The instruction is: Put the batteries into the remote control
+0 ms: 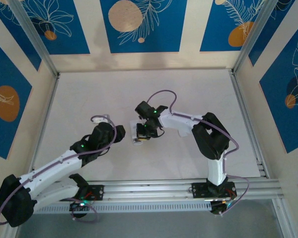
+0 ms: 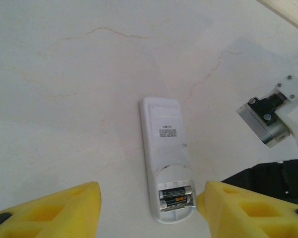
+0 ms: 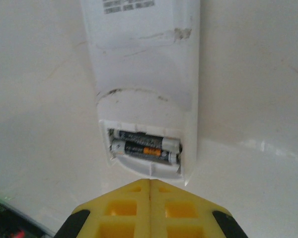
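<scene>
Right wrist view first: our right end effector [image 3: 150, 182] is pressed shut. Its two yellow fingers [image 3: 121, 210] lie flat against each other with nothing between them. Straight ahead, just beside the tips, the remote control [image 3: 144, 64] lies back side up on the bench [image 3: 35, 124]. Its long side runs away from us, and the open battery end is the near end. Both batteries [image 3: 146, 147] sit in that little bay, side by side, lying across the remote. They are dark, round and shiny, and one has an orange band. We think this arm is the nearer one for any last push.

Our left end effector [image 2: 149, 197] is spread apart, held above the bench off to one side of the remote, touching nothing. The remote is smooth white plastic with rounded corners, a small printed label [image 2: 168, 131] and some scuffs. The bench is pale and stone-like, with thin crack lines.
</scene>
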